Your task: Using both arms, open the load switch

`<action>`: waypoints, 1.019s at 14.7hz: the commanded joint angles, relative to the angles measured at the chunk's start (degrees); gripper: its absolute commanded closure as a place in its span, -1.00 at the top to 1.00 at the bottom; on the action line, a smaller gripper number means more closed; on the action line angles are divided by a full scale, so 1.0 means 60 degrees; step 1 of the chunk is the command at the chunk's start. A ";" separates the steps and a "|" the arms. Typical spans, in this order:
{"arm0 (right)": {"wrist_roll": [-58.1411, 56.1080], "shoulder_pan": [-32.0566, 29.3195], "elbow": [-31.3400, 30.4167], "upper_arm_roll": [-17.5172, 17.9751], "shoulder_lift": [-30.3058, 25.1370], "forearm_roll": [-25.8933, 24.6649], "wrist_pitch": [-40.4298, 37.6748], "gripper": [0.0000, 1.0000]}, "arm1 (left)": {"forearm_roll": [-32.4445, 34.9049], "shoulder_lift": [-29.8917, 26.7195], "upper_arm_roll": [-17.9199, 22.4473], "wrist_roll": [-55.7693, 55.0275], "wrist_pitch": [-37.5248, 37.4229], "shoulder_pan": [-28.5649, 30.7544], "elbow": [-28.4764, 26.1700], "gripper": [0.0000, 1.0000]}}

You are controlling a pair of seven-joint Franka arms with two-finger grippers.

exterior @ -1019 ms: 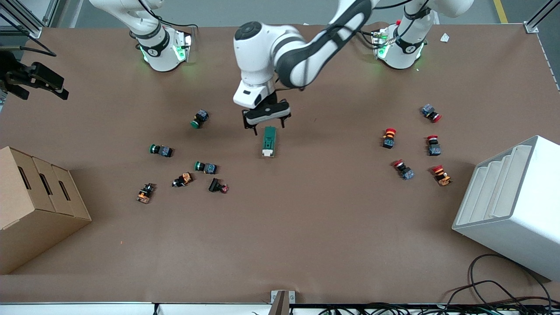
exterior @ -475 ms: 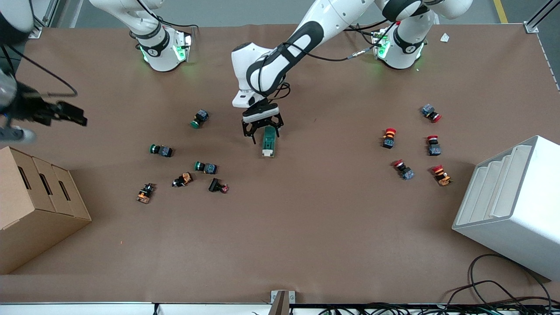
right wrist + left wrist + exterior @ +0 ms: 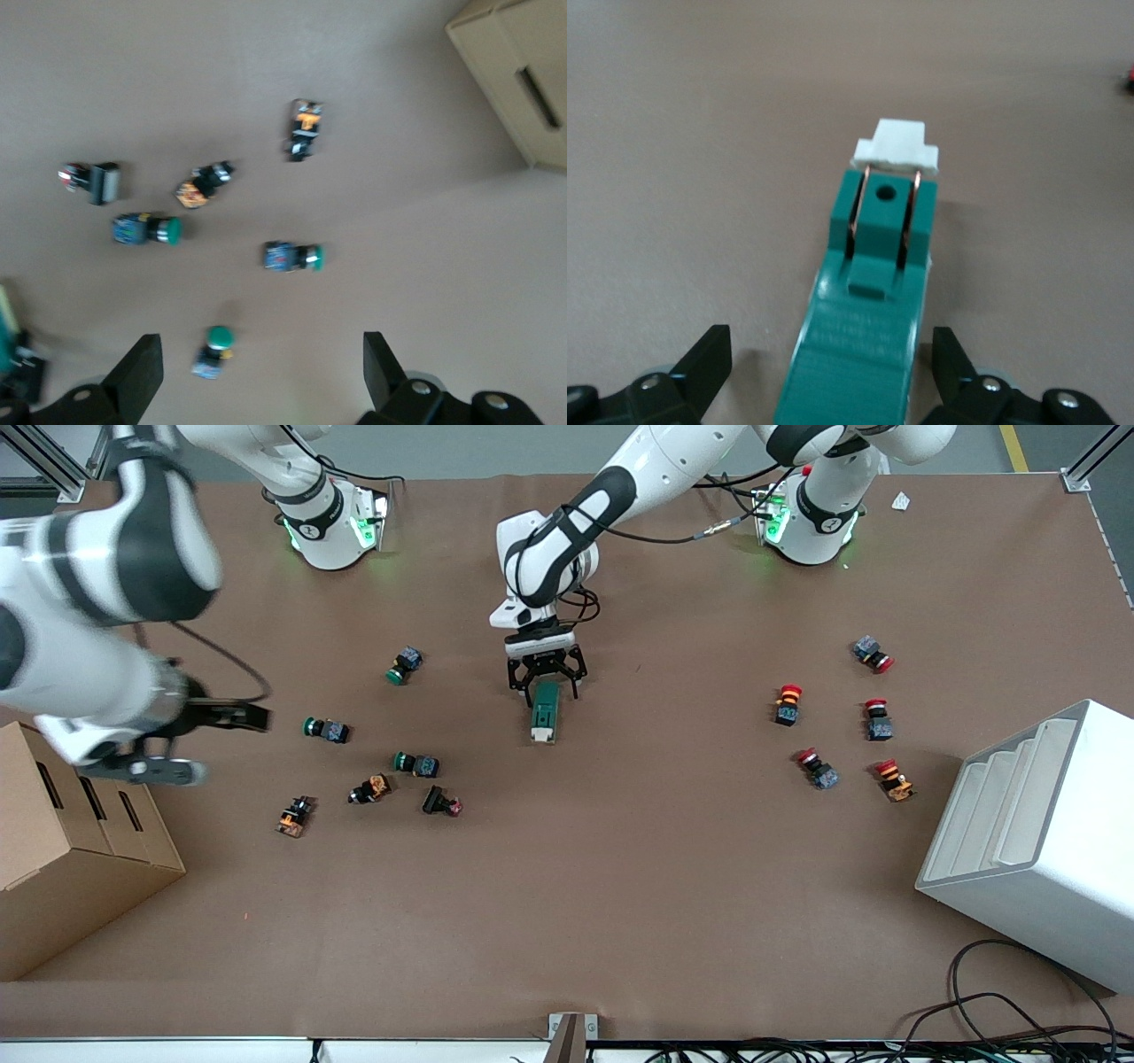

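Since half a second ago the right gripper [image 3: 226, 716] has swung in from the table's edge and now hangs over the table near the green push-buttons [image 3: 325, 730], fingers spread, empty. The left gripper [image 3: 544, 682] has squared up over the load switch [image 3: 544, 710], jaws open astride its green end without touching. The switch lies mid-table, white tab [image 3: 897, 148] pointing toward the front camera.
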 commanded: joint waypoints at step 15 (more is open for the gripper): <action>1.2909 0.4124 0.3549 -0.0053 0.5644 0.2864 0.2098 1.00 | 0.3426 0.0105 0.0073 -0.2770 -0.0747 -0.0588 -0.1519 0.99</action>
